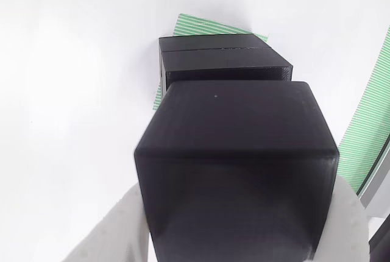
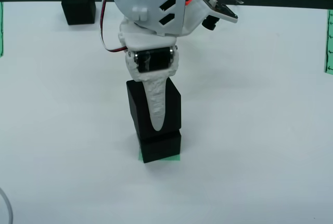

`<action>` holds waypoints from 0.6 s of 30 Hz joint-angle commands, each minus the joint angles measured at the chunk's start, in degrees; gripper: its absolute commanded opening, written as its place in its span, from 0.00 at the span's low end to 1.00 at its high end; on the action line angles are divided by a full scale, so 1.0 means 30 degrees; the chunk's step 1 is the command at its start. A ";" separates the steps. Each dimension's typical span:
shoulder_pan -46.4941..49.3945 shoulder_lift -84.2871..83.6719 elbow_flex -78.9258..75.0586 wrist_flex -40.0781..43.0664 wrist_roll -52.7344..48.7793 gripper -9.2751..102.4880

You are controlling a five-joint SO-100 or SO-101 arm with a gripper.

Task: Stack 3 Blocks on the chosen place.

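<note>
Black cube in hand: the held cube (image 2: 139,107) sat pinched between the white fingers (image 2: 157,117), centre of the fixed front view, and filled the lower middle of the view that rode on the fingers (image 1: 234,164).
Fingers: closed on the held cube, one white finger running down its front face in the front view, white pads showing at its lower left and lower right in the riding view.
Bottom cube: the second cube (image 2: 161,148) stood on the striped green patch (image 2: 174,158), just below frame centre in the front view; in the riding view it lay beyond the held one (image 1: 222,61), with the patch (image 1: 201,27) peeking out behind it.
Contact: the held cube looked to be resting on, or just above, the bottom one; which of these could not be told.
Alignment: the held cube seemed turned a little and offset to the left against the bottom cube in the front view.
Doing it well: squaring the edges before release and opening slowly would probably keep the upper cube from sliding off.
Third cube: it waited on the white bench (image 2: 260,78) at the upper left of the front view (image 2: 78,5), well apart from the stack.
</note>
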 commanded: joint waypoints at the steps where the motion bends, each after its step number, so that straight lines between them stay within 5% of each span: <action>1: -0.0029 0.0117 -0.0439 0.0088 -0.0117 0.37; 18: 0.0176 0.0674 -0.0176 0.0088 -0.0674 0.40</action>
